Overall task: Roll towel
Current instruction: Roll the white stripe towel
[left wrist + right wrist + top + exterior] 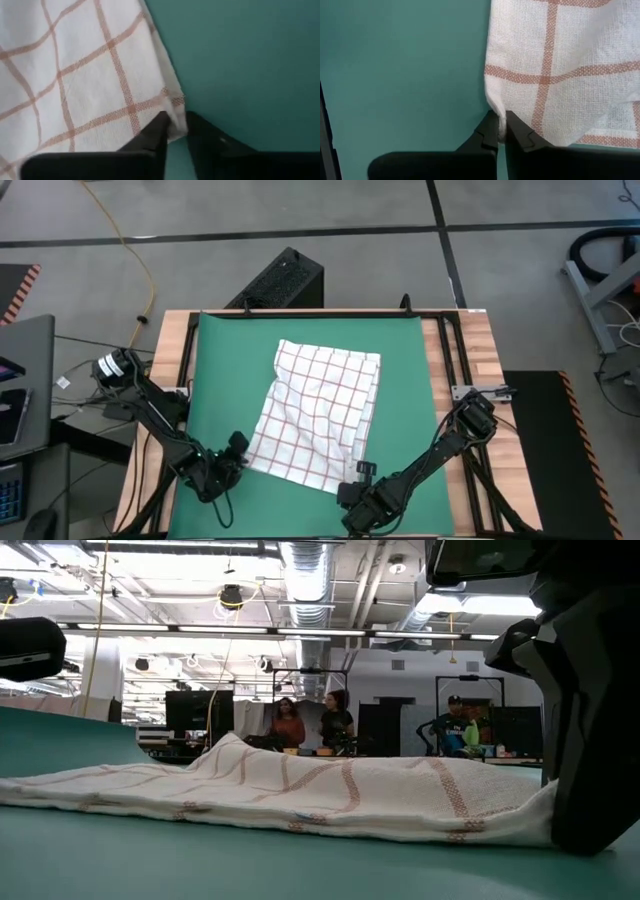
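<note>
The towel, white with a red windowpane grid, lies spread on the green mat that covers the wooden table. In the high view it sits at about the middle of the mat, skewed rather than square to it: its long axis runs from the near-left corner up toward the far-right corner, so the near short edge slants across the mat between the two grippers. The cloth is wrinkled, with a raised fold showing in the low view.

The left gripper is at the towel's near-left corner; its wrist view shows the two dark fingers either side of that corner with a small gap, the cloth tip between them, but whether they have pinched it cannot be told.

The right gripper is at the near-right corner, its fingers clamped together on the towel's corner fold.

People stand in the room far behind the table.
</note>
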